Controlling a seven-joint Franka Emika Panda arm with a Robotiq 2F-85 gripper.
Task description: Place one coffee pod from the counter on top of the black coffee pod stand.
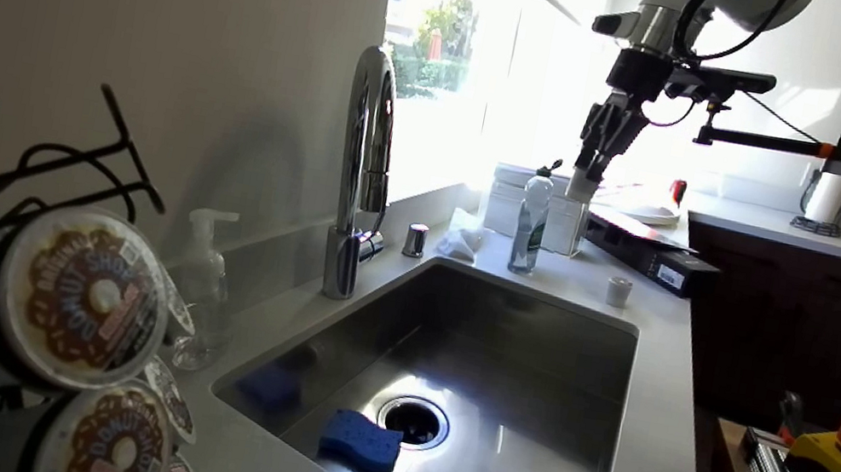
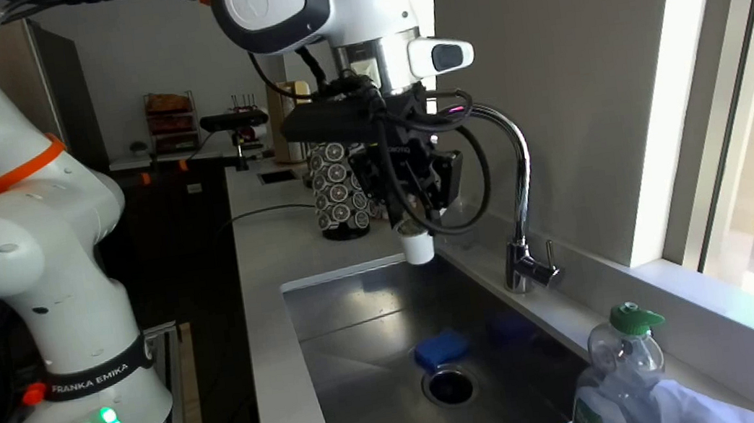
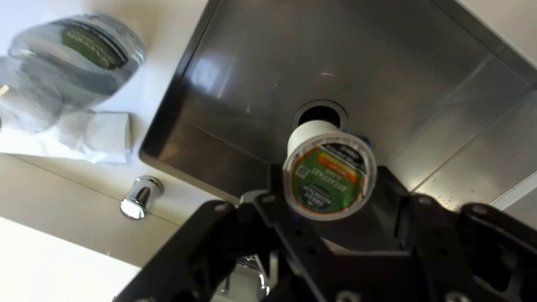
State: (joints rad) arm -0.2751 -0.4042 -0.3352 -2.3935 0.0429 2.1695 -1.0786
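Gripper (image 2: pixel 416 218) clamped on pod (image 3: pixel 329 180): white, cup-shaped, green-faced. Pod held above the smooth, straight-edged steel sink (image 2: pixel 367 387), open air around it. Black wire stand (image 2: pixel 346 233) upright on pale grey counter (image 2: pixel 266 255), well apart.

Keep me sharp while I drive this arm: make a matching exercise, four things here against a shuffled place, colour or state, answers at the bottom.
Things:
1. sponge
2. green-labelled pod
3. tap
4. pod stand

Place, colour or state:
A. shiny chrome
B. loaded with pods
C. lying in the sink
D. gripped in the jaws

Pairs: 1-C, 2-D, 3-A, 4-B
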